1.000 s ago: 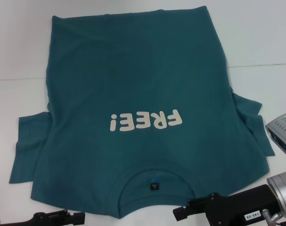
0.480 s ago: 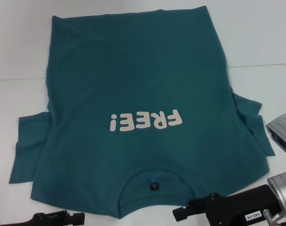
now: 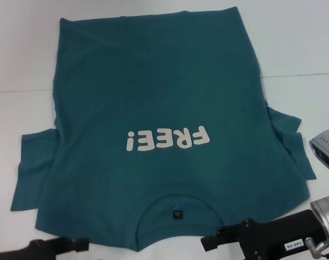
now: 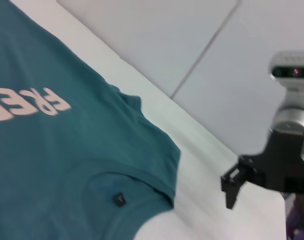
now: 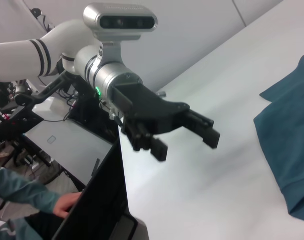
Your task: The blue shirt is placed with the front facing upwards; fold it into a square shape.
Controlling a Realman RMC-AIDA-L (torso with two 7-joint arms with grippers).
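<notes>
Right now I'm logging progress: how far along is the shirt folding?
Done: the blue shirt lies flat, print up, collar toward the robot.

In hand: nothing. The left tool, fingers apart, and the right tool both hover at the table's near edge, off the cloth.

Left: every fold. Both sleeves are spread out and no edge is turned over.

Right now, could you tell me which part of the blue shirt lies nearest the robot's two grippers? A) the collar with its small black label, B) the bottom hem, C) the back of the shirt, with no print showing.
A: the blue shirt has its collar and black label at the near edge, between the left gripper and right gripper.
</notes>
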